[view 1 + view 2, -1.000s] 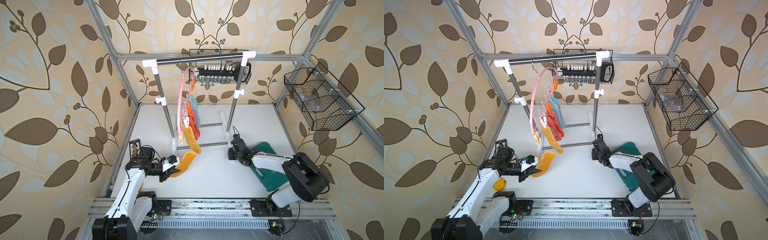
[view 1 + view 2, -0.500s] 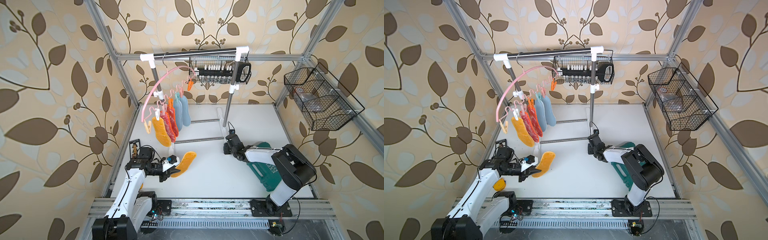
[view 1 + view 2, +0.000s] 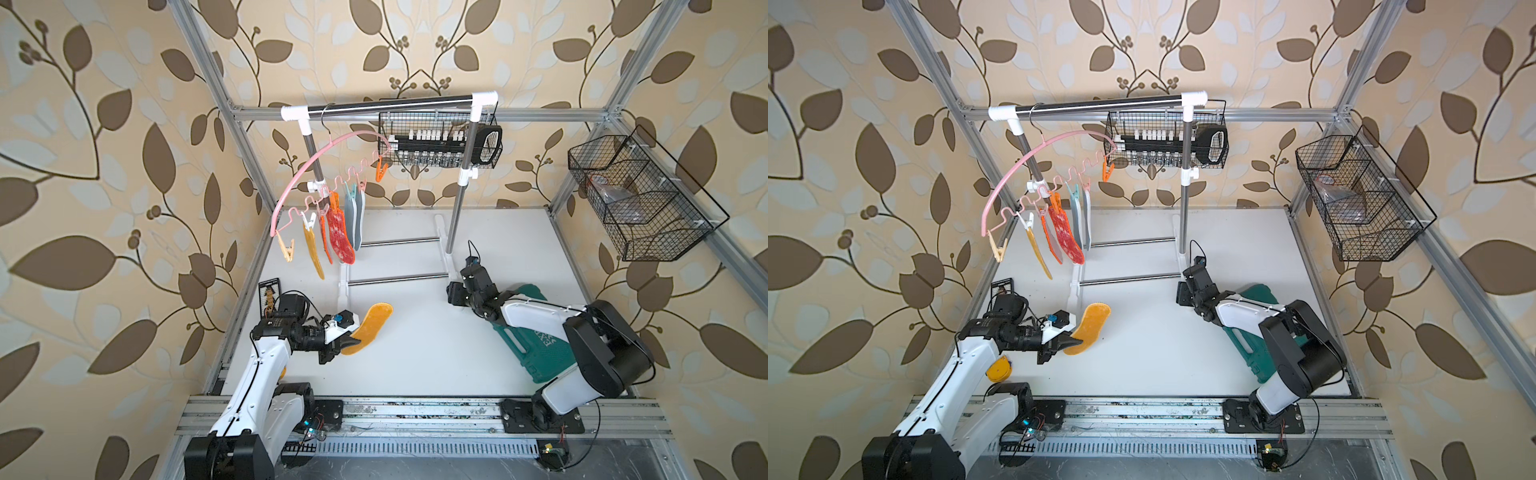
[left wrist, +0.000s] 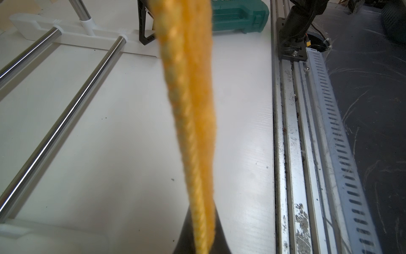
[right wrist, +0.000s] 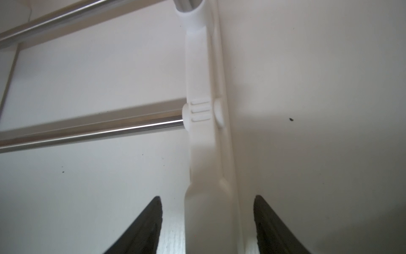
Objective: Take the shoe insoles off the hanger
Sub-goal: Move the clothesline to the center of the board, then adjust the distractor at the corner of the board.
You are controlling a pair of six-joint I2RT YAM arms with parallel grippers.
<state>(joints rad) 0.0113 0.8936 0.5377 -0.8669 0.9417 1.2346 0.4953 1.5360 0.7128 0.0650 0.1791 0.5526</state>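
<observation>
The pink hanger (image 3: 316,166) hangs by its hook from the steel rack's top bar (image 3: 390,104). Clipped along its wavy rail hang a yellow insole (image 3: 312,253), a red-and-white pair (image 3: 338,237) and a grey-blue pair (image 3: 353,220). My left gripper (image 3: 347,343) is shut on the heel end of a fuzzy orange-yellow insole (image 3: 372,328), held well above the table at the front left. The left wrist view shows this insole (image 4: 189,110) edge-on between the fingers. My right gripper (image 5: 207,198) is open, its fingers astride the rack's white foot (image 5: 204,154) without touching it.
A dark green case (image 3: 536,332) lies under my right arm. Wire baskets hang on the back wall (image 3: 440,141) and the right wall (image 3: 640,199). A black card (image 3: 268,295) stands at the left edge. A yellow round object (image 3: 998,370) lies by my left arm.
The right gripper pulled the rack's foot leftwards, then opened and let it go. The hanger swung round from edge-on to broadside, out to the left. The left gripper kept its insole still.
</observation>
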